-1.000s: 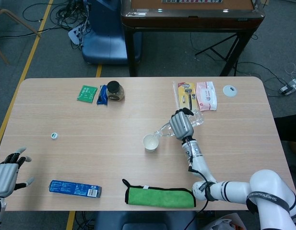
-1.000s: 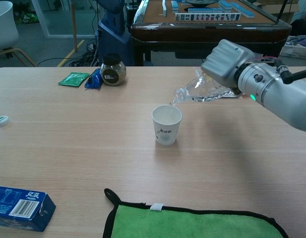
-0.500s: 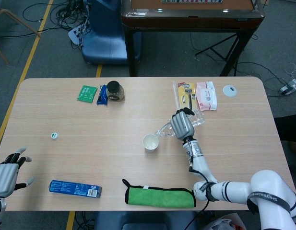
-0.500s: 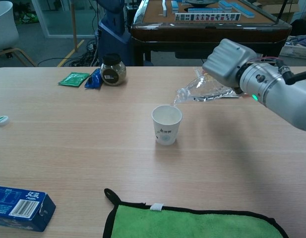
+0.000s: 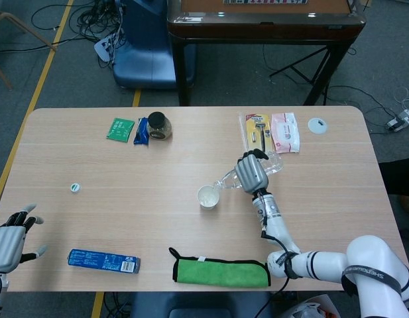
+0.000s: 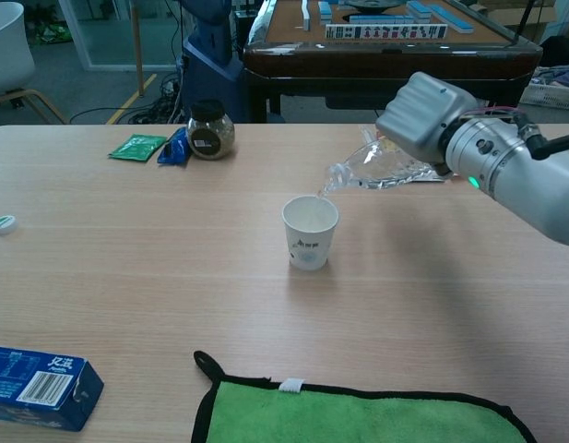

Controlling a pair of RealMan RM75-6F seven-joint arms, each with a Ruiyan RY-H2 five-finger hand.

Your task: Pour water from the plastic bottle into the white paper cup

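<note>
My right hand (image 5: 251,172) (image 6: 422,113) grips a clear plastic bottle (image 6: 372,171) (image 5: 225,180), tilted so its neck points down and left. The bottle's mouth hangs just above the right rim of the white paper cup (image 6: 310,232) (image 5: 207,197), which stands upright mid-table. A little water shows inside the bottle's lower side. My left hand (image 5: 8,240) is held open above the table's near left corner, far from the cup, seen only in the head view. A small bottle cap (image 5: 75,187) (image 6: 3,222) lies on the table to the left.
A green cloth (image 5: 221,272) (image 6: 358,415) lies at the near edge. A blue box (image 5: 103,260) (image 6: 40,376) sits near left. A jar (image 5: 159,125), green packet (image 5: 120,129) and blue packet (image 5: 142,130) stand far left; packaged items (image 5: 270,132) and a white lid (image 5: 317,124) far right.
</note>
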